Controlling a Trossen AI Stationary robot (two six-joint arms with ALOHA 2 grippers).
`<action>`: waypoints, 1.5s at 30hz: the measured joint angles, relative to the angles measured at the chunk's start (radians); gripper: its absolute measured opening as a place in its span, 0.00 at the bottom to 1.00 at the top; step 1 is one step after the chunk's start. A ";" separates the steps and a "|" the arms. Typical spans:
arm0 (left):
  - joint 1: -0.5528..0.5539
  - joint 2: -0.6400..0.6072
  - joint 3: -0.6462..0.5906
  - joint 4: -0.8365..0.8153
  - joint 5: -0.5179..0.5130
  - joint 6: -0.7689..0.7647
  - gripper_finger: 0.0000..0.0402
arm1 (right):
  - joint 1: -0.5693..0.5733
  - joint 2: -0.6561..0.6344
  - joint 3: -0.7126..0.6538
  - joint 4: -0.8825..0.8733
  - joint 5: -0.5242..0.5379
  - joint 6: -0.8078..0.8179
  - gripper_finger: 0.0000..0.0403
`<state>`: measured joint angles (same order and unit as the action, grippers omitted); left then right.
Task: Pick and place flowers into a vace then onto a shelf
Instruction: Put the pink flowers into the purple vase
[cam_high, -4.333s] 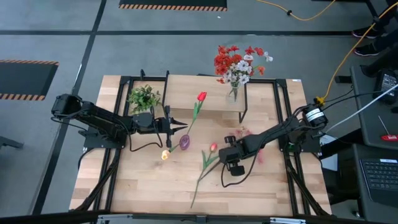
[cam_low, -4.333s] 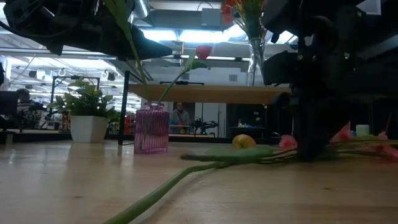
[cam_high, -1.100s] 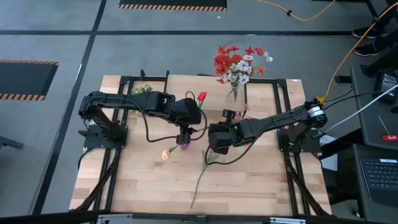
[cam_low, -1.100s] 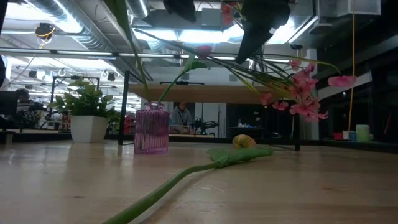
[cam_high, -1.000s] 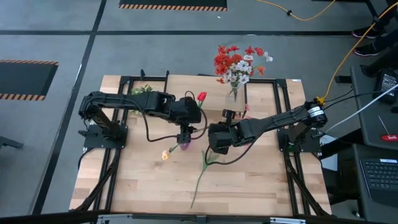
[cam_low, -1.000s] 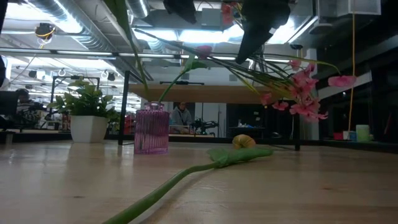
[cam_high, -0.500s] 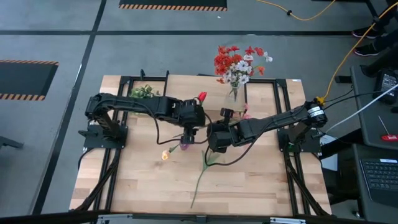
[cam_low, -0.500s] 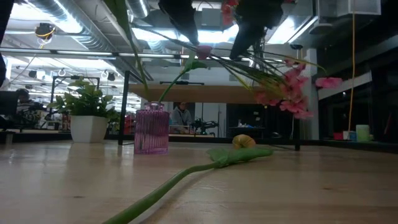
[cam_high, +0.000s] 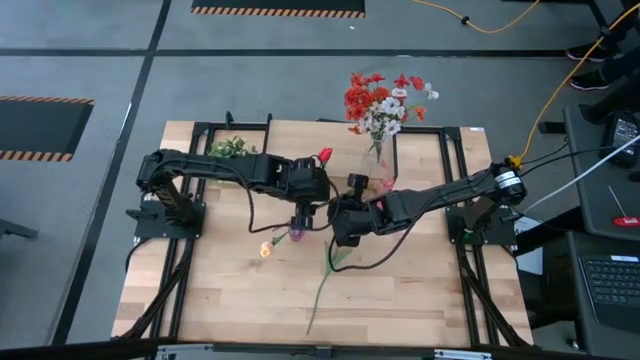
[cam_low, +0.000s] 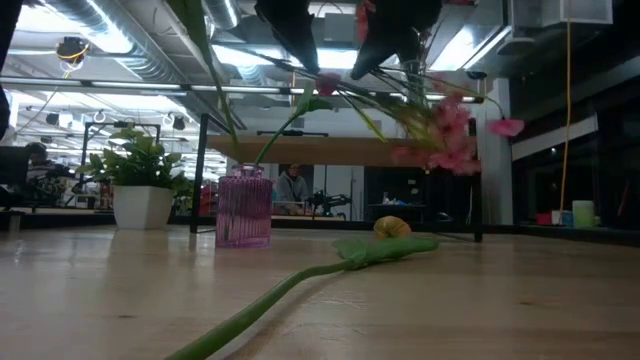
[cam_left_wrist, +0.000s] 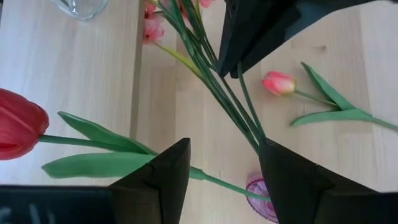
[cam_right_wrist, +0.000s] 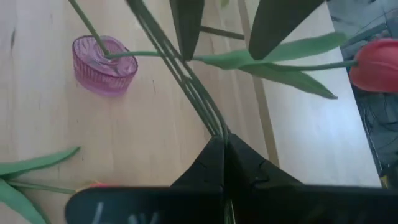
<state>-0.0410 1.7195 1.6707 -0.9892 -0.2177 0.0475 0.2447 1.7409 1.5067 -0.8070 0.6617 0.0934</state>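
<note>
Right claw (cam_right_wrist: 222, 144) clamped on pink spray (cam_low: 440, 135) above purple vase (cam_right_wrist: 104, 64), left claw (cam_left_wrist: 224, 168) agape astride stems; insertion, shelf placement outstanding.

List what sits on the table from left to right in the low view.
White-potted green plant → pink ribbed vase → yellow bloom, with the loose tulip's stem running across the foreground.

Grey floor (cam_high: 100, 40) with hazard-striped mats (cam_high: 278, 8) — ceiling lights (cam_low: 300, 55), a yellow cable (cam_high: 553, 98).
</note>
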 joint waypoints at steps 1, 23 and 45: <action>0.000 0.000 0.000 -0.001 0.001 0.000 0.46 | 0.000 0.000 0.004 -0.001 0.000 -0.001 0.00; -0.026 -0.070 0.000 -0.002 0.017 0.041 0.46 | -0.001 0.000 0.017 0.012 0.007 -0.023 0.00; -0.025 -0.018 -0.001 -0.029 0.047 0.044 0.46 | -0.001 0.000 0.017 0.013 0.003 -0.028 0.00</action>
<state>-0.0656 1.7016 1.6701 -1.0181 -0.1704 0.0919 0.2440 1.7405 1.5234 -0.7944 0.6647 0.0650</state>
